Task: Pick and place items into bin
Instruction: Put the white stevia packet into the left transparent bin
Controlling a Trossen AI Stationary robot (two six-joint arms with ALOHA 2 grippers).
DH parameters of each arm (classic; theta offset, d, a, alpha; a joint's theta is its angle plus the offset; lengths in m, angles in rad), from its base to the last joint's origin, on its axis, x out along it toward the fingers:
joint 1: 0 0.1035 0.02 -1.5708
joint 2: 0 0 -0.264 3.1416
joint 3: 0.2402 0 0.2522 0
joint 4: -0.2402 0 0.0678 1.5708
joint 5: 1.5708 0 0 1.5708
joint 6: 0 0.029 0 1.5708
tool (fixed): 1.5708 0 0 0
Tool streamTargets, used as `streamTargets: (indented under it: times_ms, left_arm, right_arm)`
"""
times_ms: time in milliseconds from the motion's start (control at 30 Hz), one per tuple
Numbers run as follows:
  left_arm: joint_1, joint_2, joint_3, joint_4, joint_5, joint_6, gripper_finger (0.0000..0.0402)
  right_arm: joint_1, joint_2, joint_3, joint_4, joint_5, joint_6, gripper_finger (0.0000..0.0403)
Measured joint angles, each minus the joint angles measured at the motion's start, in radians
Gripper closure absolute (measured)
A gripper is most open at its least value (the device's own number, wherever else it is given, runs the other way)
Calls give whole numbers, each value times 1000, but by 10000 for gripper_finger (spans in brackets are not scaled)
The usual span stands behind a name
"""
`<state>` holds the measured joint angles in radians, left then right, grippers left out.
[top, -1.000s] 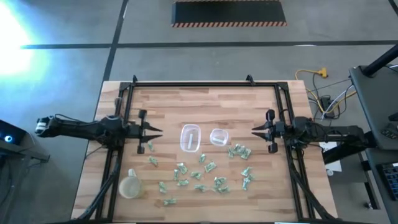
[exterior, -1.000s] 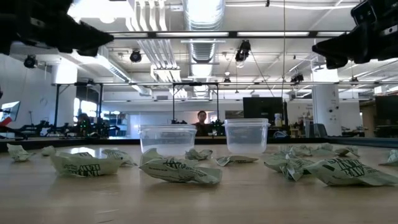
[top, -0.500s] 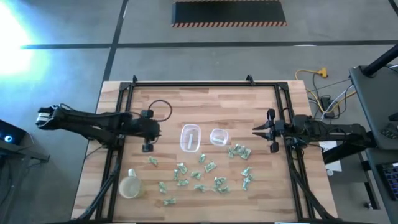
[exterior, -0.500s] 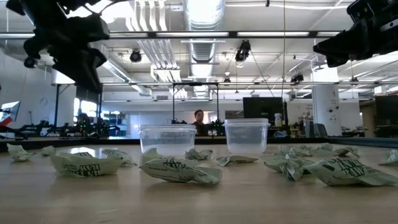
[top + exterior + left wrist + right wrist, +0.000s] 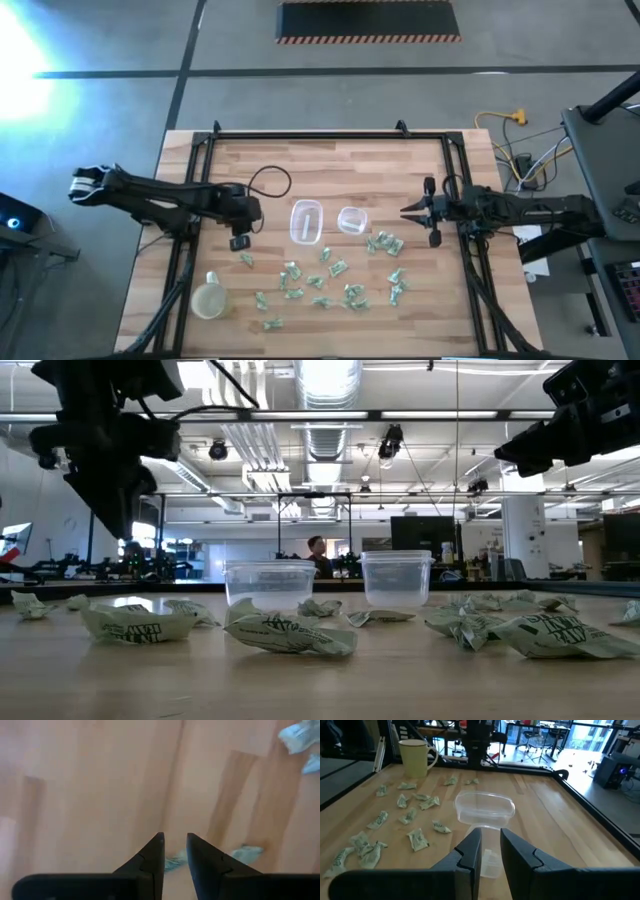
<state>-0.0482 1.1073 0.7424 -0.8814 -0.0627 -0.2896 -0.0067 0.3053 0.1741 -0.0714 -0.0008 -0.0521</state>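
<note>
Left gripper (image 5: 240, 242) pointing down over a pale-green wrapped piece (image 5: 245, 259), fingers narrowly parted, apparently empty, right gripper (image 5: 404, 211) hovering beside clear containers (image 5: 307, 221), fingers slightly apart, empty.

grey concrete floor (image 5: 330, 85) with a hazard-striped mat (image 5: 368, 22); overhead ducts (image 5: 325, 385) and ceiling lights, desks and a person (image 5: 316, 550) beyond the wooden surface (image 5: 330, 160).

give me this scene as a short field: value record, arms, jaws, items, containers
left gripper: pointing down above a wrapped piece, jaws nearly closed, empty
right gripper: hovering at table's right side, jaws nearly closed, empty
items: crinkly green-white pieces scattered on the table, none in a container
clear containers: two, mid-table, side by side
mug: front left
</note>
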Motion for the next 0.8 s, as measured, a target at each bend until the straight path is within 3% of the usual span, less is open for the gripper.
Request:
streamTargets:
  times_ms: [100, 433, 800]
  left_arm:
    - [0, 34, 7, -42, 42, -43, 338]
    - [0, 172, -14, -97, 44, -71, 338]
    - [-29, 287, -14, -95, 15, 63, 338]
  right_arm:
    - [0, 26, 0, 31, 0, 0, 342]
    - [0, 92, 0, 53, -1, 4, 342]
    - [0, 104, 0, 54, -8, 18, 342]
